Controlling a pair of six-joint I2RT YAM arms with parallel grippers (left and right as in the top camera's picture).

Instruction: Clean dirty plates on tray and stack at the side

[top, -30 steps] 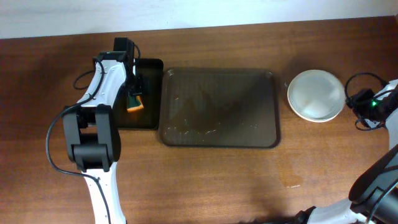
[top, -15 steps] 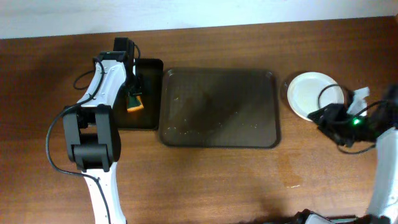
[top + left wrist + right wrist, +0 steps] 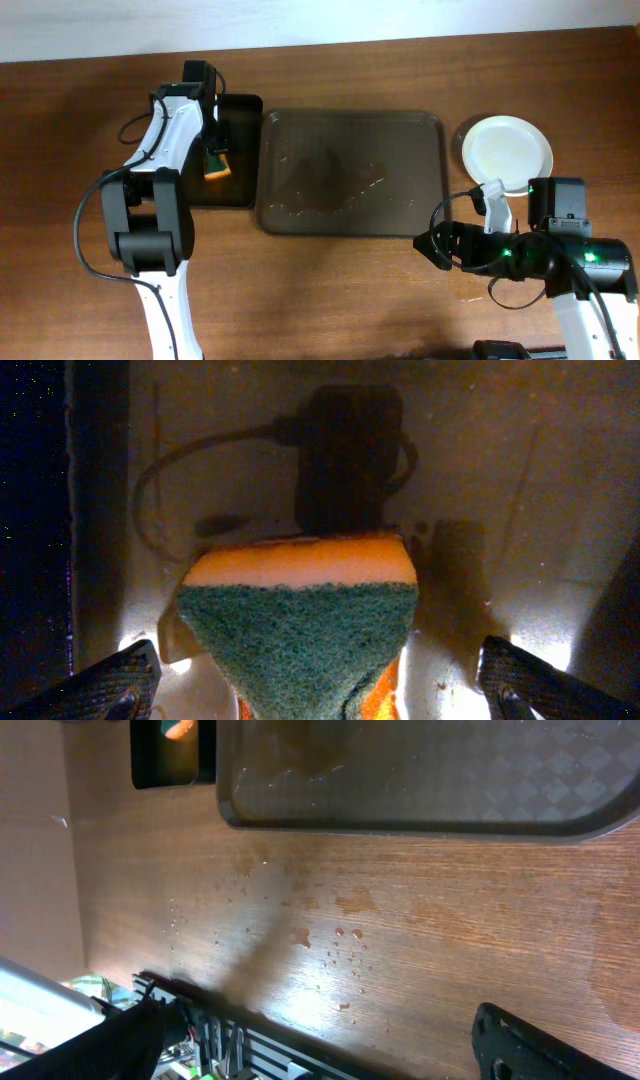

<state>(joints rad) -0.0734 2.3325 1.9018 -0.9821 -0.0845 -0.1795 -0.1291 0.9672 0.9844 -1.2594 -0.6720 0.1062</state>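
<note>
The large dark tray [image 3: 350, 172] lies mid-table with wet smears and crumbs and no plate on it. A white plate [image 3: 507, 148] sits on the table to its right. My left gripper [image 3: 218, 158] hangs over the small black tray [image 3: 240, 110]. It is open, with the green-and-orange sponge [image 3: 300, 625] lying between its spread fingers [image 3: 115, 680]. My right gripper [image 3: 432, 245] is open and empty over bare wood in front of the large tray's right corner. In the right wrist view [image 3: 330, 1045] the large tray [image 3: 420, 780] runs along the top.
Water drops [image 3: 340, 935] spot the wood in front of the large tray. The small black tray with the sponge also shows at the top left of the right wrist view [image 3: 170, 750]. Bare wood lies under my right gripper.
My right arm has left the white plate at the right and swung down and left to the front of the table. The left arm and sponge have not moved.
</note>
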